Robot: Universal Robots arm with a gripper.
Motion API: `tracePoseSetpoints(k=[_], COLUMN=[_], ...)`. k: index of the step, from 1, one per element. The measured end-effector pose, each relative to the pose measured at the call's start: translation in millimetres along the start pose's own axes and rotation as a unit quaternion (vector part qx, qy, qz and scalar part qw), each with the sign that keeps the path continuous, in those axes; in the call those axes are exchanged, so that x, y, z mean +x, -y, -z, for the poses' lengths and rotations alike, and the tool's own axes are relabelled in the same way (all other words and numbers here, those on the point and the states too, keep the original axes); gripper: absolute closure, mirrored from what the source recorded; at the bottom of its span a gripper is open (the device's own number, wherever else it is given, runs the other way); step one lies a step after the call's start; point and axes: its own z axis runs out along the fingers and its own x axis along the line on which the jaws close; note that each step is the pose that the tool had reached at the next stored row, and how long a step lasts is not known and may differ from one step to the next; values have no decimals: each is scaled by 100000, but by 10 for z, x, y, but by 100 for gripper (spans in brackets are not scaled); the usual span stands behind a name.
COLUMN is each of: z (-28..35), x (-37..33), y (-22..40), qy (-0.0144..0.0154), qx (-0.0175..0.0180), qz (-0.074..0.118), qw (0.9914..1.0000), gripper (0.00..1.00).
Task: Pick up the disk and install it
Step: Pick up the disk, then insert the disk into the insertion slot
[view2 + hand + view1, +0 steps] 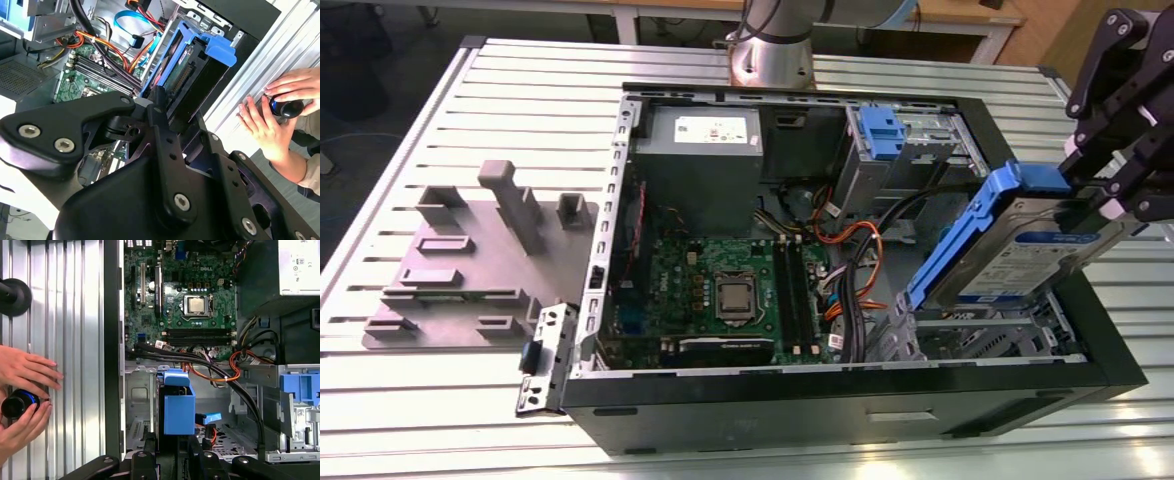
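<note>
The disk (1027, 258) is a silver-grey drive with a blue-and-white label, clipped in a blue carrier frame (977, 228). It hangs tilted, one end down, over the metal drive cage (987, 335) in the near corner of the open computer case (854, 415) at the exterior view's right. My gripper (1105, 212) is shut on the drive's upper end. In the second wrist view the disk (187, 80) runs edge-on between the black fingers (159, 112). In the first wrist view its blue carrier (177, 407) stands just past my gripper (170, 452), above the cage.
Inside the case lie the motherboard (720, 290), a grey power-supply box (700, 150), orange and black cables (854, 240) and another blue carrier (881, 130) in the far bay. A grey fixture (467, 260) sits on the slatted table. A person's hands (25, 390) hold a black device beside the case.
</note>
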Motion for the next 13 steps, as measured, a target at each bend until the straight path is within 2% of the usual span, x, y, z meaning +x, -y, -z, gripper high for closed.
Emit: tracePoseSetpoints(k=[6,10,13], z=[-6,-48,-52], x=[7,9,9], y=[22,25,25], qy=[-3,1,-8], qx=[-48,-46,-48], qz=[0,-1,-1], qw=[100000,100000,100000], gripper=[65,65,65])
